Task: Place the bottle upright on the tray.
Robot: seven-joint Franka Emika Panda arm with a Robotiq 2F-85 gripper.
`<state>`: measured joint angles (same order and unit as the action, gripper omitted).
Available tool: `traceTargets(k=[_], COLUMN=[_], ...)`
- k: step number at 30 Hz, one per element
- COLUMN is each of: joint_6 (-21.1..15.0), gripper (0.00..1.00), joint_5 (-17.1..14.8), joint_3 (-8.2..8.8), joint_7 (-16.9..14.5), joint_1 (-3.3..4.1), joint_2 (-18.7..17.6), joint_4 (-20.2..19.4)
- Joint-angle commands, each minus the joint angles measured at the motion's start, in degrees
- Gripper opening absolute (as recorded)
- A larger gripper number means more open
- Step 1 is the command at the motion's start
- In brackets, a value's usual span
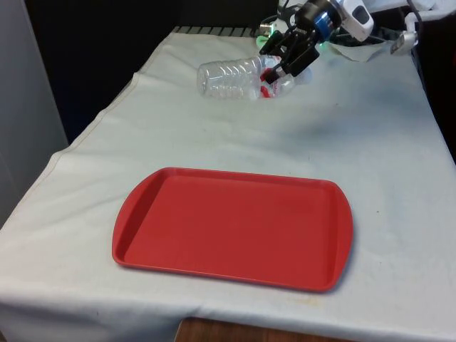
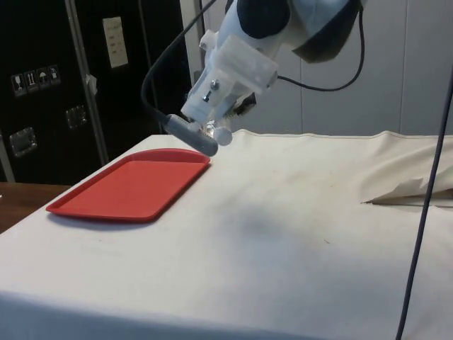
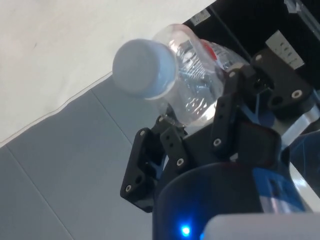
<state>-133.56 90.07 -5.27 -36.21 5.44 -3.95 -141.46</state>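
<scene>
clear plastic, ribbed, with a red label: the bottle (image 1: 231, 77) is held sideways in the air above the far end of the worktop (image 1: 370, 149), its base pointing to the front view's left. the jaws (image 1: 283, 63) are clamped on its neck end, one black finger (image 3: 231, 107) on each side of the clear shoulder in the wrist view, where the pale cap (image 3: 144, 68) juts out beyond them. in the front view the label sits just beside the fingertips.

red and flat, the tray (image 1: 235, 226) lies on the white cloth near the front edge, well apart from the bottle, with bare cloth between them. its long side runs across the front view. in the side view the tray (image 2: 131, 185) lies beyond the arm, and the arm slants down over the worktop. the cloth hangs over the worktop's edges and is rumpled at the side view's right.
</scene>
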Motion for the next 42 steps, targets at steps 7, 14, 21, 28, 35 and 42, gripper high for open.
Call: traceTargets(k=[7, 14, 21, 28, 35, 42], joint_6=[-1.4, -1.3, -2.2, -2.3, -2.3, -2.2], gripper=[0.14, 0.14, 0.14, 0.14, 0.14, 0.14], joint_5=[-0.4, -0.3, -0.7, -0.9, -1.2, -1.8], joint_3=[0.29, 0.4, 0.69, 0.74, 0.74, 0.74], joint_7=[1.8, 3.6, 5.5, 7.7, 9.1, 10.0], joint_1=[-0.34, -0.17, -0.4, -0.46, -0.57, -0.63], joint_2=[-0.6, -0.8, -1.7, -2.4, -2.6, -2.7], joint_4=[1.5, 2.5, 4.2, 5.9, 7.0, 8.3])
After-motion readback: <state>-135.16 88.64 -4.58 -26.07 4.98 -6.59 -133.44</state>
